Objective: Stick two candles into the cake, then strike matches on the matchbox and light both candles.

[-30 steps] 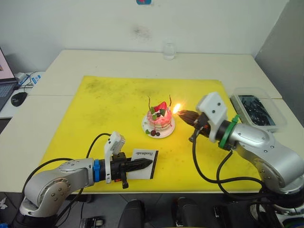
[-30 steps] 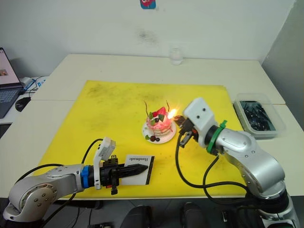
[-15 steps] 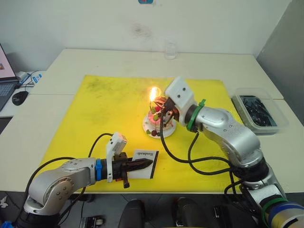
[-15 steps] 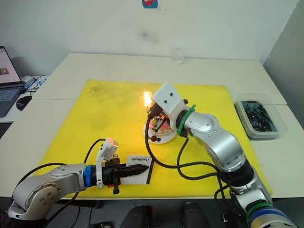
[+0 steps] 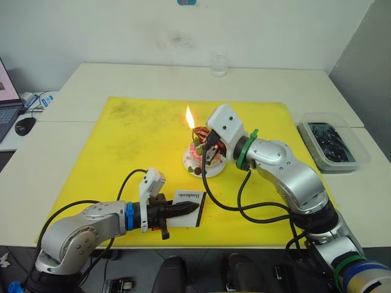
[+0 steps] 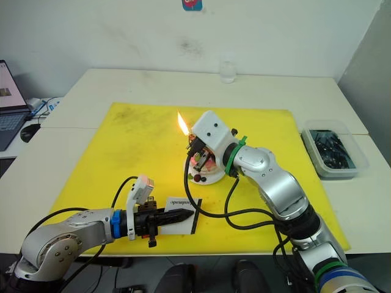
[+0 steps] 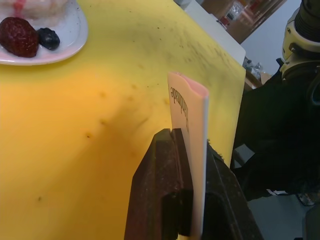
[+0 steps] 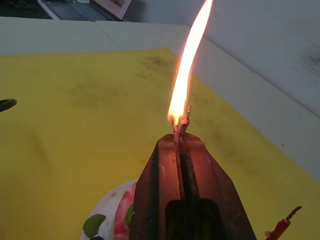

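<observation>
Flame (image 5: 189, 116) now sits above the cake's (image 5: 203, 154) left side; a second ago it burned off the cake's right edge, so the right end effector (image 8: 179, 136) has carried the lit match (image 8: 181, 121) across the cake. Fingers are closed on the match, which has burned almost down to the tips. One candle tip (image 8: 287, 220) shows unlit in the right wrist view; whether the other candle is lit I cannot tell. Likely the left candle is the target, and there is little match left. Left end effector (image 7: 186, 150) pinches the matchbox (image 5: 186, 209), just above the yellow mat (image 5: 134, 140) in front of the cake.
</observation>
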Controlling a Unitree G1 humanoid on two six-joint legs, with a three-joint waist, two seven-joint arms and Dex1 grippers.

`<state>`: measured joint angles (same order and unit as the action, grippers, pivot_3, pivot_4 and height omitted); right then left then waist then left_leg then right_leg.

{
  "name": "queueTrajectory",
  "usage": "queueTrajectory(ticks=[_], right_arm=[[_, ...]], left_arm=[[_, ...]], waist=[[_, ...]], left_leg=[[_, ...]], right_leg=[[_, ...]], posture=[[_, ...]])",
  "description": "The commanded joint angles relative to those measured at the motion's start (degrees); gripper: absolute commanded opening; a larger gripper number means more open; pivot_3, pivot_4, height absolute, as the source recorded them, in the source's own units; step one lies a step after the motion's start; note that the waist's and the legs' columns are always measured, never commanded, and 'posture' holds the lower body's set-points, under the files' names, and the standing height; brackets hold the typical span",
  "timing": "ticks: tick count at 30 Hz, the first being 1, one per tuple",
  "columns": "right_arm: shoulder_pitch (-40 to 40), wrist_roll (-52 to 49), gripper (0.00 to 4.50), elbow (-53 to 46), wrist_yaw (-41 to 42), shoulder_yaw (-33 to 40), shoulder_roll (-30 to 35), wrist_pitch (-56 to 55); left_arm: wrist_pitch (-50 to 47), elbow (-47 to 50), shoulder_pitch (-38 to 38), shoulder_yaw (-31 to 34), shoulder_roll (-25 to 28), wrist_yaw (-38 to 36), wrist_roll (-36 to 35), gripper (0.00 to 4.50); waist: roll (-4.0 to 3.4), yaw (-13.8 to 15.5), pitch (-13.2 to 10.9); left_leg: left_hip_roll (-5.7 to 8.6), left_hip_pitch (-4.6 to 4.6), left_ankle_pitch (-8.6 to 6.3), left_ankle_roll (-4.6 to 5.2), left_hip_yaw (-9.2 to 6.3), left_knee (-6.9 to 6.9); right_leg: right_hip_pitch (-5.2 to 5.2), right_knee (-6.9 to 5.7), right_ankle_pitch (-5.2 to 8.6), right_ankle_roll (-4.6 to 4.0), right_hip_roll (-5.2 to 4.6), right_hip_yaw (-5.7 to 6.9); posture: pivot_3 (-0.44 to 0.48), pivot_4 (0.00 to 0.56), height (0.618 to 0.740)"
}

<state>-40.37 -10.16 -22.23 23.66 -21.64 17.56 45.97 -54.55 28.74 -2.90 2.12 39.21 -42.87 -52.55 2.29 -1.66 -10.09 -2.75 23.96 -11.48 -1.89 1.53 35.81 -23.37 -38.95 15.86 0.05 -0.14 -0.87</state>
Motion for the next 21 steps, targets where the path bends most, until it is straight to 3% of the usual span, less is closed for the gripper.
queueTrajectory(ticks=[1, 21], right_arm=[[0.24, 0.53, 0.06, -0.88, 0.27, 0.9, -0.45, -0.17], [0.73, -0.12, 0.06, -0.06, -0.79, 4.41, -3.73, 3.18]], left_arm=[[0.31, 1.56, -0.8, -0.15, -0.19, 0.16, -0.33, 0.0], [1.03, 1.17, -0.24, -0.97, -0.4, -0.63, 0.44, 0.0]], waist=[[0.0, 0.0, 0.0], [0.0, -0.01, 0.0]], left_leg=[[0.0, 0.0, 0.0, 0.0, 0.0, 0.0], [0.0, -0.01, 0.0, 0.0, 0.0, -0.01]], right_leg=[[0.0, 0.0, 0.0, 0.0, 0.0, 0.0], [0.0, -0.01, 0.0, 0.0, 0.0, 0.0]], posture=[[0.0, 0.15, 0.74], [0.0, 0.15, 0.74]])
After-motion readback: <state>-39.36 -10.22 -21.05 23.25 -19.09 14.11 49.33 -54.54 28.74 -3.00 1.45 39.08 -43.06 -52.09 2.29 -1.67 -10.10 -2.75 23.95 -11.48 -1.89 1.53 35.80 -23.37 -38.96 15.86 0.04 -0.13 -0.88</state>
